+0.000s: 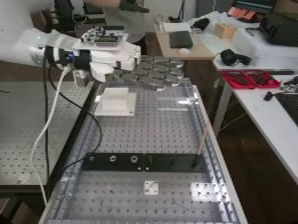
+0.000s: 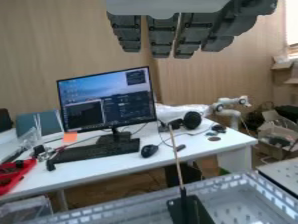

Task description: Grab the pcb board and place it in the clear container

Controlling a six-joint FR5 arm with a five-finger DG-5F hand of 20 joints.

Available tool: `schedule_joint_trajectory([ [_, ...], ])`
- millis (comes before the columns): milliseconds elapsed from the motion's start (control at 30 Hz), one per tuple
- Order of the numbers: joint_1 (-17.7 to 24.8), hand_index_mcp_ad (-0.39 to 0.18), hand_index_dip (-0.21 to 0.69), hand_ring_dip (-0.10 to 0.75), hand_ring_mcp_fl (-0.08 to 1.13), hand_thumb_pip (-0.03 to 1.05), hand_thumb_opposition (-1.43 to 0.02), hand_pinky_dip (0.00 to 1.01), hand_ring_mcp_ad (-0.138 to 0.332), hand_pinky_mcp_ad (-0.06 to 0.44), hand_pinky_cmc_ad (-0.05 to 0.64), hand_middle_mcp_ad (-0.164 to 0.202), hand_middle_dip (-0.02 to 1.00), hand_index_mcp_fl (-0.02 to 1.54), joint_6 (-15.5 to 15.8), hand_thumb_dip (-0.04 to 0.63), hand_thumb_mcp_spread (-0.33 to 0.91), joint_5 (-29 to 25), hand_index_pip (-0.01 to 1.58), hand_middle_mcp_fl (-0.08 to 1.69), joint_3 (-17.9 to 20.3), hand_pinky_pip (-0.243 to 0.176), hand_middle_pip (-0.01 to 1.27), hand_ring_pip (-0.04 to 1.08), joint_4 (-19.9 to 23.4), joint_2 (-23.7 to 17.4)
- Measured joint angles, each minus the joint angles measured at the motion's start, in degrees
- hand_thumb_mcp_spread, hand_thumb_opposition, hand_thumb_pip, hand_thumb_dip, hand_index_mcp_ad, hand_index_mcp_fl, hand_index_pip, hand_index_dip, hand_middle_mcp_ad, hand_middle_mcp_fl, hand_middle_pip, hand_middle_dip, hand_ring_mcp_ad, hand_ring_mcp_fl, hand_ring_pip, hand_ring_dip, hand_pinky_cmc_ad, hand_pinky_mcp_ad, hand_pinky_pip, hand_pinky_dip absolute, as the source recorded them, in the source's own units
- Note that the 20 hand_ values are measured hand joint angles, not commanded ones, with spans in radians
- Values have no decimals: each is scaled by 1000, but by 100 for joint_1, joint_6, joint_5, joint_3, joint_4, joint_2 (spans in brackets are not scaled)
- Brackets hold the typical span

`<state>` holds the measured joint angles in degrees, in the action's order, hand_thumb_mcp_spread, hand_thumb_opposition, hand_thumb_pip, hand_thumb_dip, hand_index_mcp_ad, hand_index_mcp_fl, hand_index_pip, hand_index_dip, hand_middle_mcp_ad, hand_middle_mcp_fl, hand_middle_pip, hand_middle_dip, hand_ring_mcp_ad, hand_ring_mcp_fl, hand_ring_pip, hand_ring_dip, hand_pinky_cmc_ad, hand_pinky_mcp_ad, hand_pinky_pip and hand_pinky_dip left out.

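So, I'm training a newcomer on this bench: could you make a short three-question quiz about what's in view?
1. True or false: the hand has its fingers extended.

2. What rises from one end of the black strip?
a) a computer mouse
b) a thin wooden stick
c) a pair of headphones

3. Fill in the colour: the trays on the white table are ____.

Key: 1 true; 2 b; 3 red.
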<state>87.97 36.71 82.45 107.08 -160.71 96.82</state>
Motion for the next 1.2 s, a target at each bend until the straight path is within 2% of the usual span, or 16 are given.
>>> schedule_joint_trajectory([
  [133, -32, -26, 10, 10, 5, 3, -3, 21, 37, 40, -17, 59, 24, 5, -227, 0, -12, -229, 7, 0, 153, 3, 10, 12, 147, 252],
  [167, -32, -26, 10, 10, 5, 51, -58, 21, 37, 37, -17, 59, 24, 5, -262, 0, 38, -275, 7, 0, 183, 3, 10, 14, 192, 294],
  [233, -35, -38, 14, 9, 3, 267, -227, 24, 42, 37, -21, 61, 24, 12, -286, 38, 215, -362, 16, 2, 232, 0, 30, 16, 276, 373],
  [267, -36, -49, 31, 9, 2, 314, -291, 24, 51, 37, -21, 61, 24, 19, -288, 54, 274, -398, 23, 0, 251, 0, 38, 21, 307, 411],
  [300, -34, -72, 44, 9, 5, 316, -374, 37, 61, 38, -16, 58, 24, 47, -300, 70, 332, -454, 35, 0, 283, 0, 59, 24, 352, 475],
  [400, -33, -103, 113, -3, 9, 311, -536, 75, 87, 33, 42, 61, 31, 63, -367, 106, 370, -612, 65, 5, 350, -28, 86, 40, 457, 678],
  [433, -31, -106, 126, -2, 2, 314, -590, 77, 99, 52, 47, 59, 45, 91, -388, 113, 382, -683, 66, 7, 373, -30, 91, 56, 506, 764],
  [467, -32, -106, 140, -2, 7, 311, -614, 77, 98, 52, 63, 59, 51, 105, -406, 117, 403, -736, 72, 2, 389, -26, 87, 59, 539, 834],
  [567, -37, -106, 176, -2, 2, 340, -667, 89, 101, 101, 84, 58, 63, 105, -460, 145, 428, -823, 73, 3, 413, -35, 105, 70, 587, 977],
  [633, -42, -106, 211, -2, 2, 368, -696, 106, 101, 117, 117, 58, 65, 120, -486, 176, 435, -901, 87, 5, 450, -45, 101, 70, 695, 1084],
  [667, -43, -106, 204, -2, 2, 374, -696, 112, 101, 113, 112, 61, 72, 126, -482, 178, 445, -951, 89, 7, 479, -45, 108, 70, 789, 1131],
  [767, -52, -106, 236, -2, 2, 377, -707, 122, 99, 115, 129, 61, 77, 141, -429, 173, 466, -1049, 215, 0, 529, -42, 113, 72, 960, 1233],
  [833, -63, -106, 243, -2, 2, 393, -724, 122, 106, 119, 134, 61, 77, 138, -386, 194, 478, -1088, 311, 2, 535, -45, 117, 73, 1007, 1302],
  [900, -84, -106, 260, -2, 7, 396, -742, 126, 105, 134, 141, 61, 91, 138, -359, 195, 494, -1105, 436, 2, 526, -42, 122, 72, 1021, 1372],
  [1100, -160, -122, 286, -2, 2, 394, -771, 134, 105, 143, 145, 63, 106, 99, -307, 220, 524, -1098, 857, 19, 435, -42, 122, 87, 1041, 1541],
  [1200, -185, -122, 304, 0, 2, 394, -791, 138, 105, 143, 154, 63, 110, 84, -265, 230, 539, -1069, 1014, 19, 404, -42, 122, 87, 1135, 1595],
])
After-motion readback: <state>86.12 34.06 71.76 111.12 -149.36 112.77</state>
